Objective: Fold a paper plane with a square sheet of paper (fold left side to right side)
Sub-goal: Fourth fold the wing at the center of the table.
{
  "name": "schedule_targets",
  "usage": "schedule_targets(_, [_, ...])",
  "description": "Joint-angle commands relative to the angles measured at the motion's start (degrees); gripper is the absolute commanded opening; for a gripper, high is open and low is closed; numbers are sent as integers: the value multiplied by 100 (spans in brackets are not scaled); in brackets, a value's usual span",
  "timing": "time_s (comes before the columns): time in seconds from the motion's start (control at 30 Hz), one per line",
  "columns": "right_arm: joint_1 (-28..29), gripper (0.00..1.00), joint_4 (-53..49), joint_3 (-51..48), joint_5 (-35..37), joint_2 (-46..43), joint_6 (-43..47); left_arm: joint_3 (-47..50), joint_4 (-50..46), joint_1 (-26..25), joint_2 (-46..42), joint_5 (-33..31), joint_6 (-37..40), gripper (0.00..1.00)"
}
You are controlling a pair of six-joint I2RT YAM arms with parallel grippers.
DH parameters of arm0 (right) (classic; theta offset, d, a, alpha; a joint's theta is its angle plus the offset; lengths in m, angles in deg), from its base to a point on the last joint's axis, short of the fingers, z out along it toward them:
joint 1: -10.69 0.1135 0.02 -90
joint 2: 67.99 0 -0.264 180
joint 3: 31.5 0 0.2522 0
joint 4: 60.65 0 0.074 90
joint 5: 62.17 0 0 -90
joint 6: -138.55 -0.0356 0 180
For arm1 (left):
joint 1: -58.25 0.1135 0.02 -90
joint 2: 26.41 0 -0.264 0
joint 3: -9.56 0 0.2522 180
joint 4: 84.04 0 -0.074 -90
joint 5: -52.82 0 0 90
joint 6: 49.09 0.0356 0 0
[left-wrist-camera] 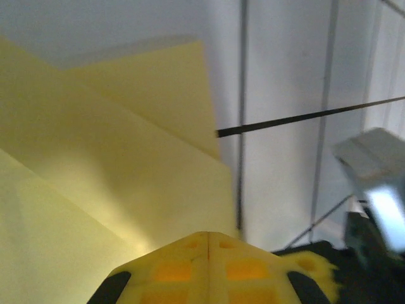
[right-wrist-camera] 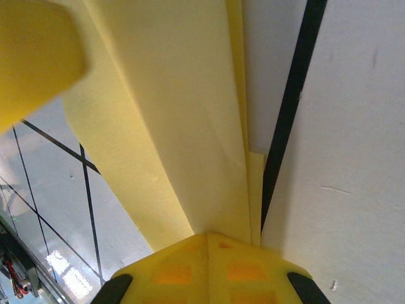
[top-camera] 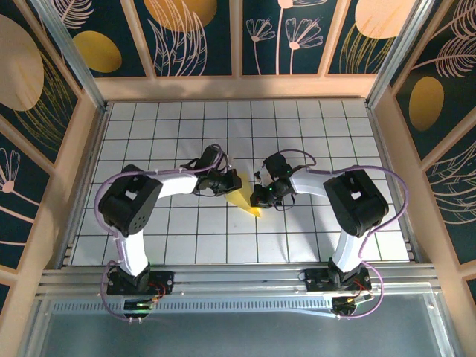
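Observation:
The square sheet of paper (top-camera: 243,198) lies folded into a narrow, pointed yellow shape at the middle of the tiled table, its tip toward the near right. My left gripper (top-camera: 232,181) is shut, and its tip rests on the paper's far left end. My right gripper (top-camera: 259,198) is shut too, down on the pointed end. The left wrist view has stacked yellow layers with slanting creases (left-wrist-camera: 126,158) ahead of the closed left gripper (left-wrist-camera: 209,235). Long narrow flaps (right-wrist-camera: 183,126) run away from the closed right gripper (right-wrist-camera: 209,235) in the right wrist view.
White tiles with dark grid lines (top-camera: 312,134) cover the table, which has wooden walls on three sides (top-camera: 238,85). Both arm bases sit on the near rail (top-camera: 238,279). The right arm's wrist (left-wrist-camera: 373,183) stands close to the left fingertips.

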Motion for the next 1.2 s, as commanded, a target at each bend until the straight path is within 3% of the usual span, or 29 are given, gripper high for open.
schedule_targets(0.0, [30,0,-763,-224,894,325,-88,-278,-105,7,272,89,-44,0])
schedule_targets(0.67, [137,0,-304,255,-193,-473,-478,-187,-540,5,472,-279,-73,0])
schedule_targets(1.17, [143,0,-3,65,22,107,-554,-182,-566,7,441,-314,-51,0])
